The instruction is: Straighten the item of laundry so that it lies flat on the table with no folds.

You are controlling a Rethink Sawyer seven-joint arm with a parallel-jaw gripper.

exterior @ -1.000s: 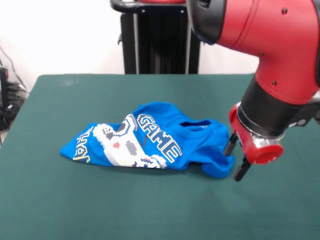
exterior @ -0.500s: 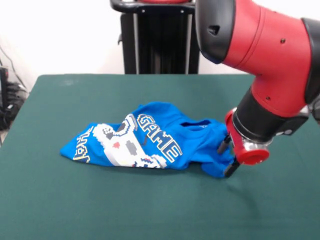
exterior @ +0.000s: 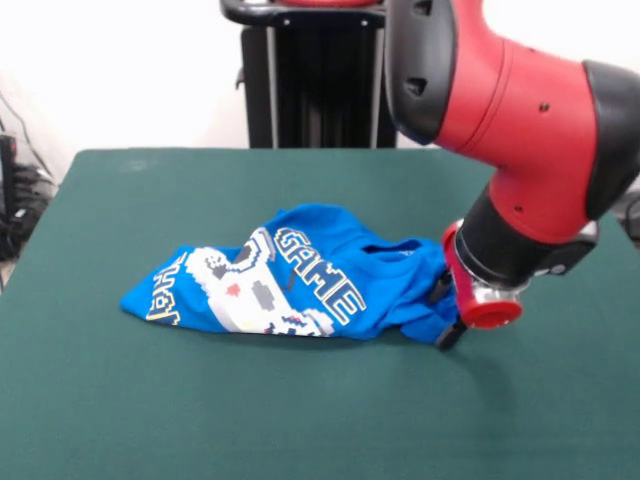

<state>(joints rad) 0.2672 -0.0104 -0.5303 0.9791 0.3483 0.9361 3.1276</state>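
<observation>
The item of laundry (exterior: 300,280) is a bright blue T-shirt, crumpled and folded over itself in the middle of the table (exterior: 200,420). Its white controller print and "GAME" lettering face up and run at a slant. My gripper (exterior: 445,313) is low at the shirt's right end, with the red and black arm coming down from the upper right. Its two dark fingers (exterior: 450,335) stand apart, open, with the bunched right edge of the shirt between them. The red wrist hides part of that edge.
The dark green table cloth stretches wide around the shirt on all sides. A black pedestal (exterior: 320,80) rises behind the table's far edge. Cables (exterior: 20,200) hang off to the left beyond the table.
The gripper has moved left from just beside the shirt's right end onto it, so the fabric edge now sits between the fingers. The shirt itself has barely shifted.
</observation>
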